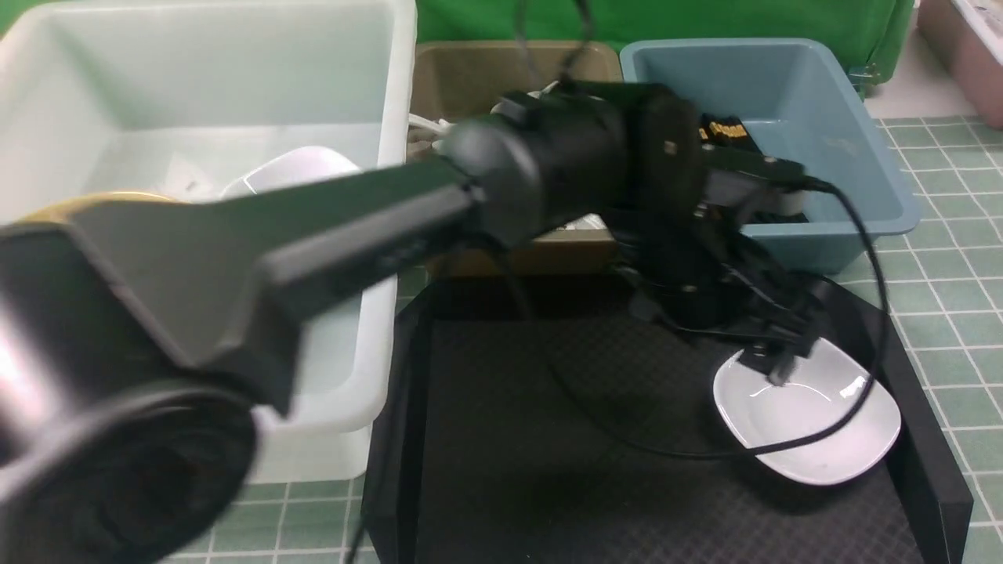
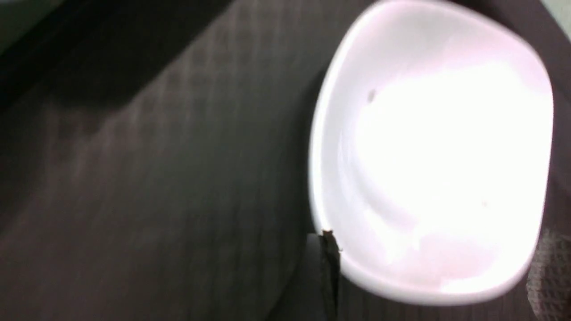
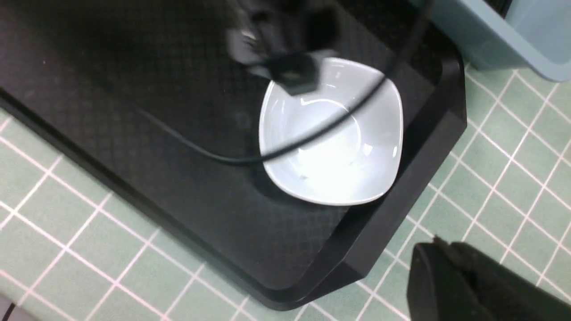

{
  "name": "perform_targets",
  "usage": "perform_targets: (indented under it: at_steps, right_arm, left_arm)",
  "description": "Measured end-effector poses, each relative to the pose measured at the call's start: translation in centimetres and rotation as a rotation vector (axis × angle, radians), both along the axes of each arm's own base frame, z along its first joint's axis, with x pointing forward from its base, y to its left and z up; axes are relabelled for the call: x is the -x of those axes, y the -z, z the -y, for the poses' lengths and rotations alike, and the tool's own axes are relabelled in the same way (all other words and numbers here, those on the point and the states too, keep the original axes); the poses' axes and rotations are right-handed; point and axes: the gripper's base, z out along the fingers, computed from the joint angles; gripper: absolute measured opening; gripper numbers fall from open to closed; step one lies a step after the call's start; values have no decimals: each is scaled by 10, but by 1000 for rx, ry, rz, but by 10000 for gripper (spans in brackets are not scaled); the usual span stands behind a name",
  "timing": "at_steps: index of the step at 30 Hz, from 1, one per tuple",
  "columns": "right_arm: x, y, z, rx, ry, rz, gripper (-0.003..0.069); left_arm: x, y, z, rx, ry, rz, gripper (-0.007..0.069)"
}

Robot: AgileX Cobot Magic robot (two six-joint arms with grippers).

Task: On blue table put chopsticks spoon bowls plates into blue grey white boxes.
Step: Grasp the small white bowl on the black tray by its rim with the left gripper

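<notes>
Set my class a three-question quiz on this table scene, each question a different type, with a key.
1. True or false: the small white rounded-square dish lies inside the dusty blue plastic bin.
2. The left gripper hangs above: A the white dish; B the grey-brown bin; C the translucent white tub.
3. Fill in: the dish rests on a black textured ____.
Key: 1 false; 2 A; 3 tray.

Yellow bowl (image 1: 94, 202) mostly hidden behind blurred left arm (image 1: 313, 227), grey-brown bin (image 1: 470, 78) half covered, plate (image 2: 437, 151) washed out
</notes>
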Motion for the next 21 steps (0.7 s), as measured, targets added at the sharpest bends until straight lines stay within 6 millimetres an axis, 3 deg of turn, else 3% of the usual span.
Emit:
perform_targets:
  at_steps: [3,10,15,19,20,21]
  right_arm:
    - [5,-3,3,-8,1,18,65]
    - [6,-4,4,-11,2,26,68]
    - [6,-4,4,-11,2,26,68]
    - [5,-5,3,-18,-1,41,70]
    - [5,-5,3,-22,-2,49,70]
    - [4,-5,3,-22,-3,49,70]
  left_arm:
    - [-9,17,16,-2,5,-10,545]
    - [-14,51,19,-85,-11,-74,542]
    - [-13,56,20,-106,-10,-97,475]
    - [-9,58,23,-123,3,-89,291]
    - [-8,58,24,-124,2,-83,192]
    - [-8,58,24,-123,2,-82,179]
